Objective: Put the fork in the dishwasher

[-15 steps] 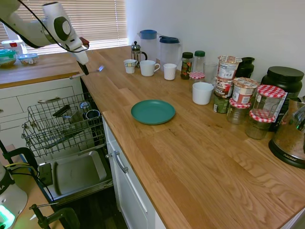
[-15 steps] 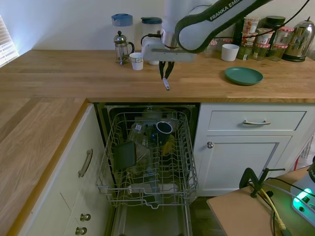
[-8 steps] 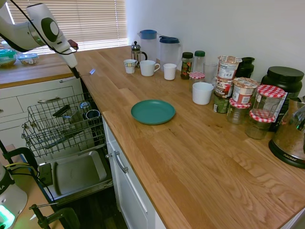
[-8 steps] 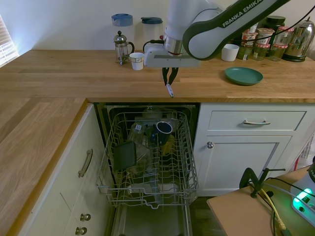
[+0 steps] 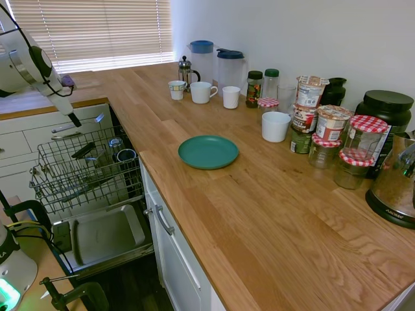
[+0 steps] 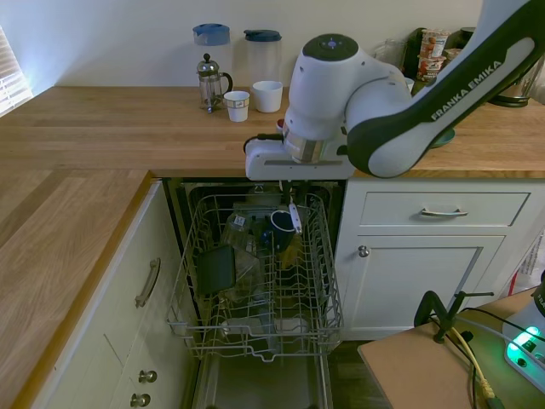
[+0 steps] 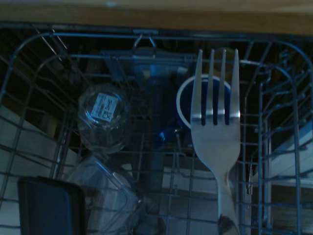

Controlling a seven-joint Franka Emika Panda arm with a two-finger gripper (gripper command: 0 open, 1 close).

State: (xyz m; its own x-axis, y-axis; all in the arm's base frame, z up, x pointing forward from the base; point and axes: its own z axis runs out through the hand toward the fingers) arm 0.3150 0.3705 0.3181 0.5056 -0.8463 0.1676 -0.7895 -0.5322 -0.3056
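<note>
- One fork (image 7: 215, 128)
- One green plate (image 5: 208, 151)
- Two jugs (image 5: 201, 54)
- One cafetière (image 5: 187, 70)
- Four white cups (image 5: 275, 126)
- Three check-lidded jars (image 5: 365, 138)
- One dishwasher rack (image 6: 317, 281)

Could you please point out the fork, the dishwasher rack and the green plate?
fork (image 7: 215, 132), wrist view, on the neck below the tines.
dishwasher rack (image 6: 332, 294), second exterior view, on its right wire wall.
green plate (image 5: 208, 151), first exterior view, on its flat centre.

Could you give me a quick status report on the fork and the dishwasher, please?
Gripper shut on the slim silvery metal fork, held above the grey wire dishwasher rack. Not released. Below it: blue mug, clear glass.
</note>
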